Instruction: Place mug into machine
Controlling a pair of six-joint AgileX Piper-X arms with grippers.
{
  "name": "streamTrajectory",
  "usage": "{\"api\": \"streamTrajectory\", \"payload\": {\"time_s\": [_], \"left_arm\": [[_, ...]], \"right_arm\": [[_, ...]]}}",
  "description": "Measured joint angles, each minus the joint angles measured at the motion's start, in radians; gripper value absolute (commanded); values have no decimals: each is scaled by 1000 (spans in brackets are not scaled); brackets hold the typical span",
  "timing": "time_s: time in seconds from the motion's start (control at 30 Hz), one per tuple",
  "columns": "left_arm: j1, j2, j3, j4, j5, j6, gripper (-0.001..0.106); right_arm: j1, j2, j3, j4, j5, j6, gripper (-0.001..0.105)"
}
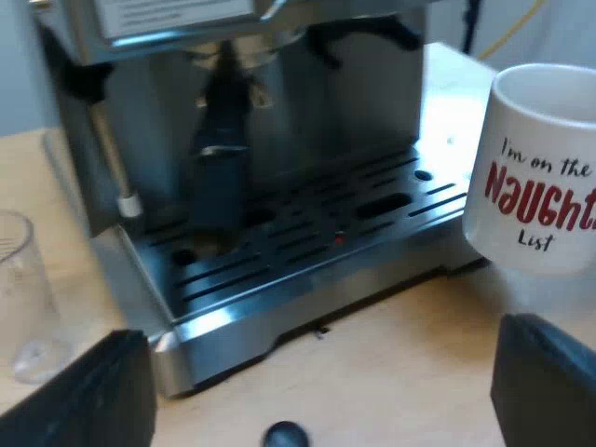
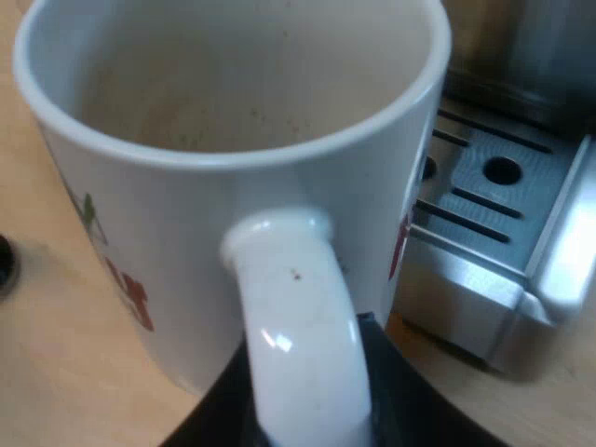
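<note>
Machine (image 1: 354,102) ahead, mug (image 1: 540,168) upright just beside its drip tray (image 1: 307,251), not on it.
I see my right gripper (image 2: 307,414) clamped on the mug's handle (image 2: 298,317); a glass (image 1: 23,289) stands on the tray's other side; my left gripper (image 1: 312,400) has its 2 fingers (image 1: 84,391) spread wide, holding nothing, over the table (image 1: 400,363).

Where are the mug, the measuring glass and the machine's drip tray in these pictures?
mug (image 1: 540,200), left wrist view, on its lettered side wall.
measuring glass (image 1: 23,298), left wrist view, on its clear wall.
drip tray (image 1: 307,237), left wrist view, on its slotted grate.
</note>
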Motion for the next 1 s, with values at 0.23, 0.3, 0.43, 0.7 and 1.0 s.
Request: {"api": "streamTrajectory", "payload": {"time_s": [0.23,0.3,0.43,0.7,1.0], "left_arm": [[148,42,14,-7,192,55,81],[195,71,17,-7,264,79,81],[250,109,17,-25,292,111,81],[272,146,18,-45,339,120,81],[272,146,18,-45,402,120,81]], "right_arm": [[42,141,-27,-109,32,42,0],[42,186,-51,-119,45,51,0],[42,254,-98,-130,52,57,0],[42,396,-154,-216,61,59,0],[42,518,-229,-252,92,64,0]]}}
